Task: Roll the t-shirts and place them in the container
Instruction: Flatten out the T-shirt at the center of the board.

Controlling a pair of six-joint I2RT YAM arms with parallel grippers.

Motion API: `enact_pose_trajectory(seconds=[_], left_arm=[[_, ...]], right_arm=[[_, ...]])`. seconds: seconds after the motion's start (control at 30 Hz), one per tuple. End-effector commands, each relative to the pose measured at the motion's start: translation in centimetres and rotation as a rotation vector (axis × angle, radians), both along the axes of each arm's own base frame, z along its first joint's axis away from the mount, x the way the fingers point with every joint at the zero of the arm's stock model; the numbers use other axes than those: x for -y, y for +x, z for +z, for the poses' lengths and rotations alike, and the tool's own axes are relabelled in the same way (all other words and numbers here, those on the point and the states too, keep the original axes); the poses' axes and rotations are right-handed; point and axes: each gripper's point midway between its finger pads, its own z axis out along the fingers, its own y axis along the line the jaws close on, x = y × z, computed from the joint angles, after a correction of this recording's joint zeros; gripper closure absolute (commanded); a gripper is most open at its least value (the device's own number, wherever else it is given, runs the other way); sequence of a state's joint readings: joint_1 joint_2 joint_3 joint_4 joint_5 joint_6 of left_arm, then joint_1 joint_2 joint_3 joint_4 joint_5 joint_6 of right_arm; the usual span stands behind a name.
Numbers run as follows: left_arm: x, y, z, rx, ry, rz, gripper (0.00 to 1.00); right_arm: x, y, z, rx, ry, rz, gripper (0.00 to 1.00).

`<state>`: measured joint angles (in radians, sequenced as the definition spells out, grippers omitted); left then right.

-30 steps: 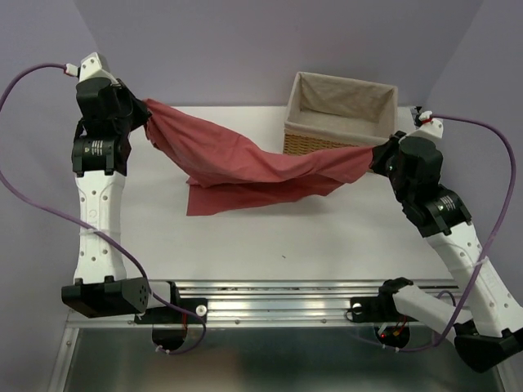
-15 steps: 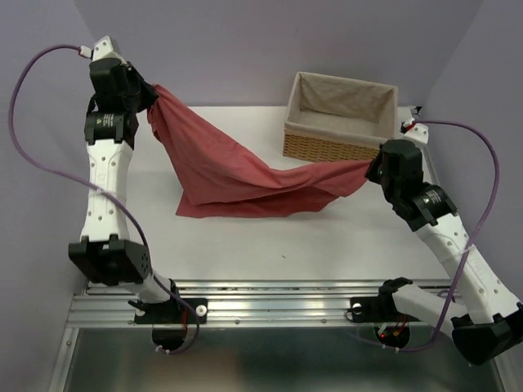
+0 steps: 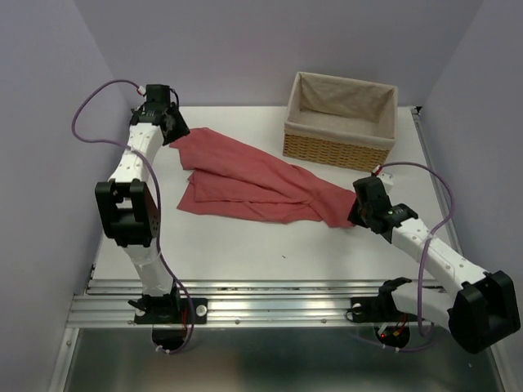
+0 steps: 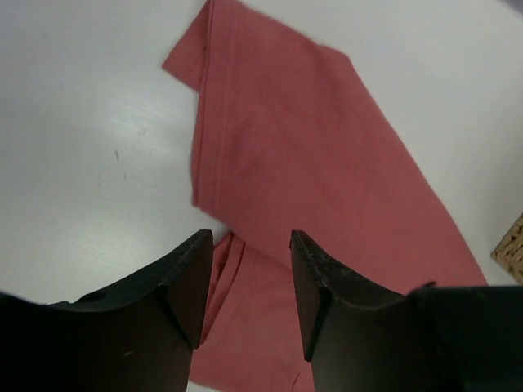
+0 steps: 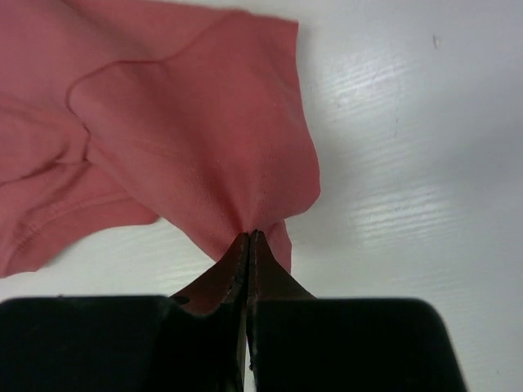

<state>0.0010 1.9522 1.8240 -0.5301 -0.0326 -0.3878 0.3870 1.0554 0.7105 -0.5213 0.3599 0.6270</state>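
Salmon-red cloth t-shirt (image 3: 253, 184) lies crumpled on the white tabletop (image 3: 245, 245) near the woven wicker basket (image 3: 339, 147); left gripper (image 4: 251, 245) jaws stand apart, right gripper (image 5: 248, 238) jaws clamp its corner.

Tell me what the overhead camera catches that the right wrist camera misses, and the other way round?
Only overhead: the basket, the left arm, and the whole shirt lying stretched across the table. Only the right wrist: a close look at the right fingers pinched shut on a bunched bit of cloth. Both: the red shirt on the white table.
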Motion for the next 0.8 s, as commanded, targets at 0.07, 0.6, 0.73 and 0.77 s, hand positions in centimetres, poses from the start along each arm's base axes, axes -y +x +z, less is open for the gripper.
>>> enact_pose_trajectory(seconds=[0.07, 0.6, 0.73, 0.77], left_arm=[[1.4, -9.8, 2.2, 0.017, 0.050, 0.013, 0.48], [5.9, -18.6, -14.1, -0.277, -0.151, 0.101, 0.49], [5.7, -17.8, -13.8, -0.234, -0.133, 0.106, 0.49], [5.4, -17.3, -13.5, -0.219, -0.117, 0.118, 0.49]], right_arm=[[-1.4, 1.1, -1.0, 0.021, 0.088, -0.020, 0.99], [-2.7, 2.2, -1.2, 0.005, 0.113, 0.026, 0.99], [-2.7, 2.0, -1.3, 0.008, 0.118, 0.024, 0.99], [-2.7, 1.9, -1.4, 0.004, 0.119, 0.028, 0.99]])
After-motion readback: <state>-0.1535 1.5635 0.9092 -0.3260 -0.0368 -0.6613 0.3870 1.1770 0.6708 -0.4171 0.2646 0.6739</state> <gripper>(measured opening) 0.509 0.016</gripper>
